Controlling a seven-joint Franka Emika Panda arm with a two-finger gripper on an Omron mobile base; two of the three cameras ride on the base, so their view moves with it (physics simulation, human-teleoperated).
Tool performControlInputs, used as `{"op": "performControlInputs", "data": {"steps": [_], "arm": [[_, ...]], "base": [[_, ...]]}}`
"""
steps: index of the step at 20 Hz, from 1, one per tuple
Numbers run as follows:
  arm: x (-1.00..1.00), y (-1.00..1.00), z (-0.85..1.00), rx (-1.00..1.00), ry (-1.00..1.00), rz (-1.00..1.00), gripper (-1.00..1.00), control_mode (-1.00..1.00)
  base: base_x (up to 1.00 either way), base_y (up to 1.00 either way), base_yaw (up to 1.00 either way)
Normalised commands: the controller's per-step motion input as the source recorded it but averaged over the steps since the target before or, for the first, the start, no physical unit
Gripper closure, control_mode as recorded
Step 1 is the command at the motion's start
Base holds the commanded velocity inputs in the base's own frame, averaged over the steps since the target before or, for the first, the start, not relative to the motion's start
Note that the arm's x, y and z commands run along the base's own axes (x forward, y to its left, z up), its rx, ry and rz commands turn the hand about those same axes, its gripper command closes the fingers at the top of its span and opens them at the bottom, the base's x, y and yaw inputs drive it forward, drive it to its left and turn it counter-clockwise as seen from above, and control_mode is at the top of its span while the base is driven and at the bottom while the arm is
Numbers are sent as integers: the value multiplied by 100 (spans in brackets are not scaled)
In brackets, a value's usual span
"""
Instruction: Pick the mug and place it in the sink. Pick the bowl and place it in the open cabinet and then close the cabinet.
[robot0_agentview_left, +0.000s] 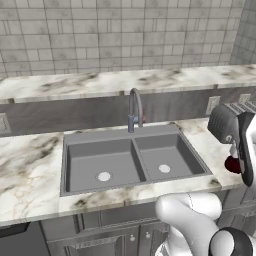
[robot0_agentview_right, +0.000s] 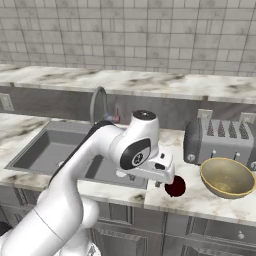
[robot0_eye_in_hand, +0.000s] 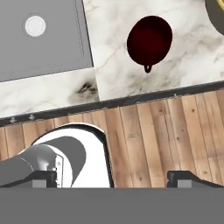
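Observation:
The small dark red mug (robot0_eye_in_hand: 149, 38) stands upright on the marble counter, between the sink (robot0_agentview_left: 120, 162) and the yellowish bowl (robot0_agentview_right: 227, 177). Its handle points toward the counter's front edge. In the hand view my gripper (robot0_eye_in_hand: 114, 178) is open, its two fingertips (robot0_eye_in_hand: 43, 177) far apart with nothing between them. It hangs above the counter's front edge, just on the sink side of the mug (robot0_agentview_right: 175, 186). The mug (robot0_agentview_left: 231, 164) is partly hidden behind my arm in the left base view. The bowl's rim (robot0_eye_in_hand: 216, 13) shows at the top right corner. The cabinet is out of view.
A grey toaster (robot0_agentview_right: 220, 140) stands behind the bowl against the backsplash. The curved tap (robot0_agentview_left: 134, 107) rises behind the double basin. A raised marble ledge (robot0_agentview_left: 125, 80) runs along the tiled wall. Wood floor (robot0_eye_in_hand: 166, 131) lies below the counter edge.

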Motion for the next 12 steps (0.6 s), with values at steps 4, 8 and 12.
{"op": "performControlInputs", "data": {"steps": [4, 8, 12], "arm": [[0, -23, -27, 0, 10, 0, -100, -100], [0, -19, -25, 0, 8, 0, -100, -100], [0, -8, -26, 0, 6, 0, -100, -100]], "base": [[0, 0, 0], [0, 0, 0], [0, 0, 0]]}}
